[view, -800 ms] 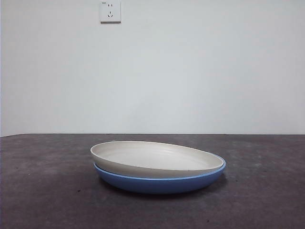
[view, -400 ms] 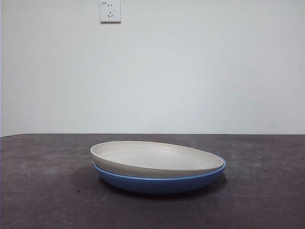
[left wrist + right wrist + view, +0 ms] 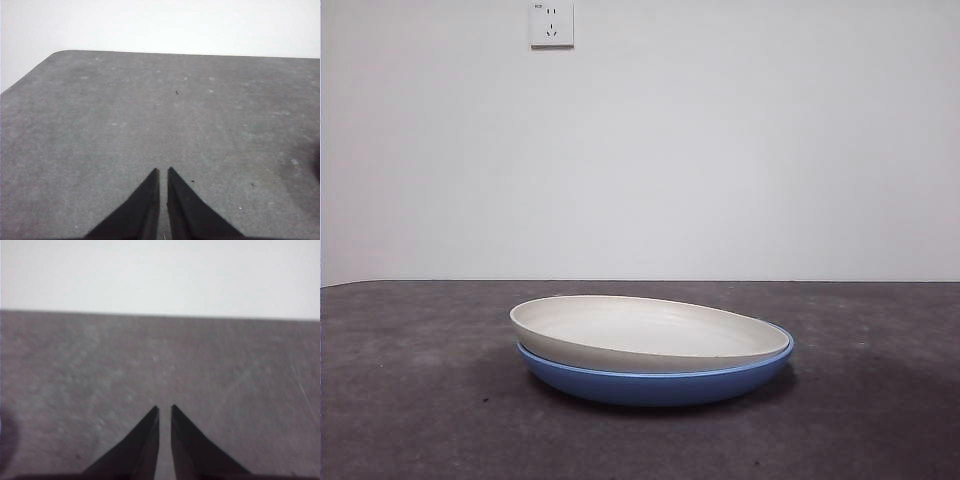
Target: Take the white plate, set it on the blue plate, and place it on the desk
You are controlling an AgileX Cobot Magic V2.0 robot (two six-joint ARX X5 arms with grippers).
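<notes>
The cream-white plate [image 3: 645,332] rests inside the glossy blue plate [image 3: 660,383], tilted a little, its left rim higher. Both stand on the dark grey desk [image 3: 410,400] in the middle of the front view. Neither arm shows in that view. My left gripper [image 3: 163,172] is shut over bare desk [image 3: 100,110], holding nothing. Over another bare stretch of the desk [image 3: 75,365], my right gripper [image 3: 164,409] is shut too and empty. Neither wrist view shows the plates.
A white wall with a power socket [image 3: 551,24] stands behind the desk. In the left wrist view the desk's rounded corner [image 3: 57,54] and far edge show.
</notes>
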